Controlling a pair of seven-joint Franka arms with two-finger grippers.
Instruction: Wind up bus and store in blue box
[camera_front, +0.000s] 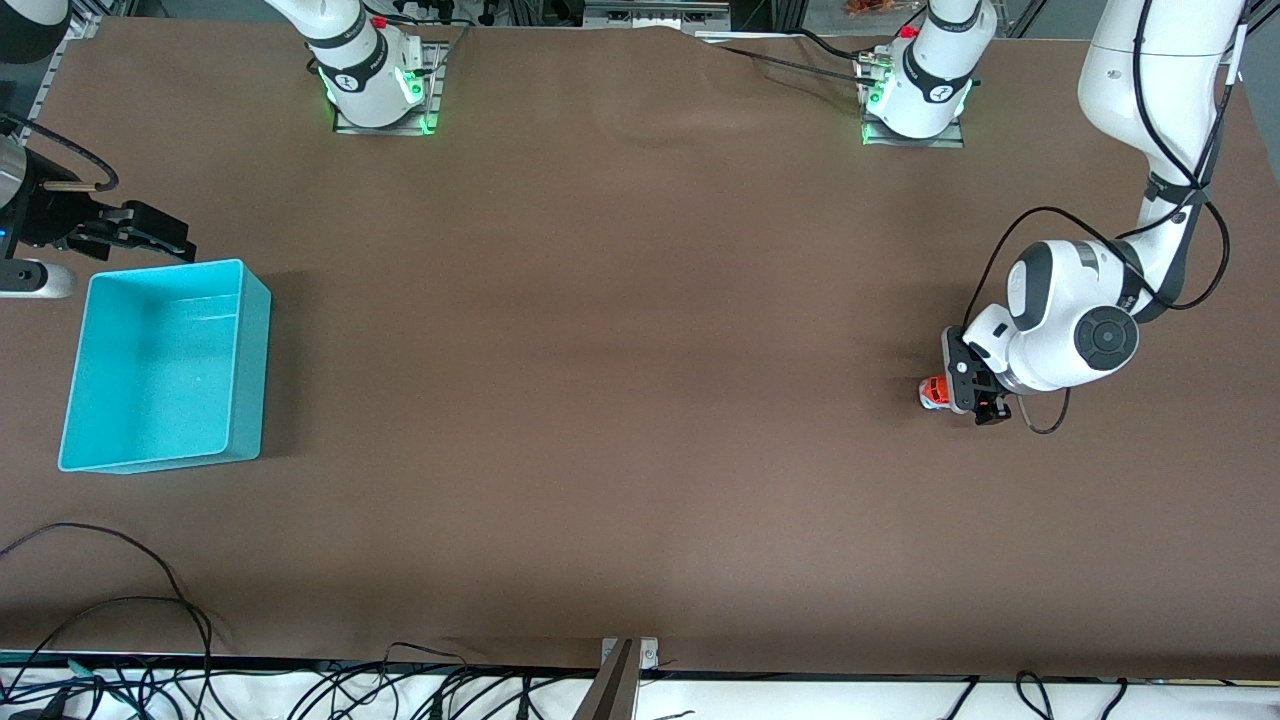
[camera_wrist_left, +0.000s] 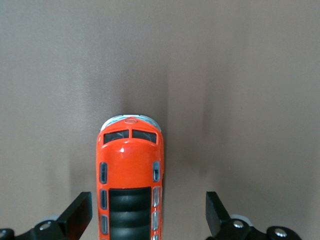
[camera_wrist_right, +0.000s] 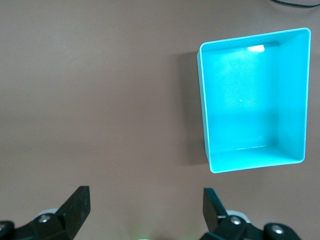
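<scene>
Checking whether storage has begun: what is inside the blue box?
Nothing: the blue box shows only its bare turquoise floor and walls, and no part of the inside is covered. The bus sits on the table between the open left gripper's fingers.

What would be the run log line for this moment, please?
left gripper: open, around bus, not closed | right gripper: open, waiting beside blue box | box: empty

arm shells (camera_front: 1150, 70): glossy white, rounded
joint caps (camera_front: 1107, 338): dark grey discs
grippers (camera_front: 985, 395): black
cables (camera_front: 1170, 150): black, looped
bases (camera_front: 380, 90): green-lit
</scene>
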